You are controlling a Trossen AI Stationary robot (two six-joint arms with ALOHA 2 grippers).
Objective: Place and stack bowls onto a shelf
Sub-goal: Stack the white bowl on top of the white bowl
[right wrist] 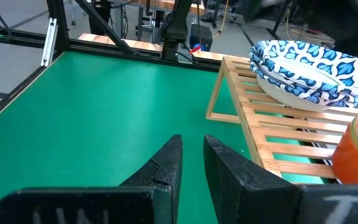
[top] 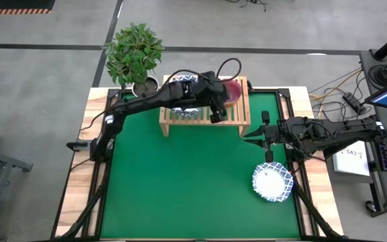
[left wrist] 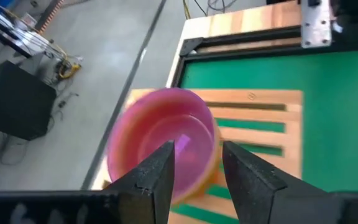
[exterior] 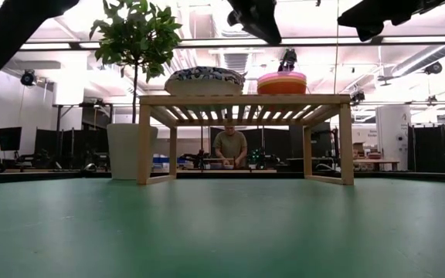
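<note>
The light-wood shelf (top: pixel 200 115) stands at the table's far edge. On its slatted top rests a stack of white bowls with blue patterned rims (exterior: pixel 205 79), and beside it a stack of small bowls with a pink one (left wrist: pixel 160 140) on top, over an orange-yellow one (right wrist: pixel 355 149). My left gripper (left wrist: pixel 197 165) hovers open above the pink bowl's near rim; in the low view, my left gripper (exterior: pixel 257 19) is well clear of the bowl. My right gripper (top: pixel 247 136) waits to the right of the shelf, above the mat, a narrow gap between its fingers and nothing in it. One more patterned bowl (top: pixel 272 181) sits on the mat at the right.
A potted plant (top: pixel 134 54) stands at the table's far left corner, close to the shelf's left end. The green mat (top: pixel 180 181) lies in front of the shelf. A person (exterior: pixel 230 147) shows in the room behind the table.
</note>
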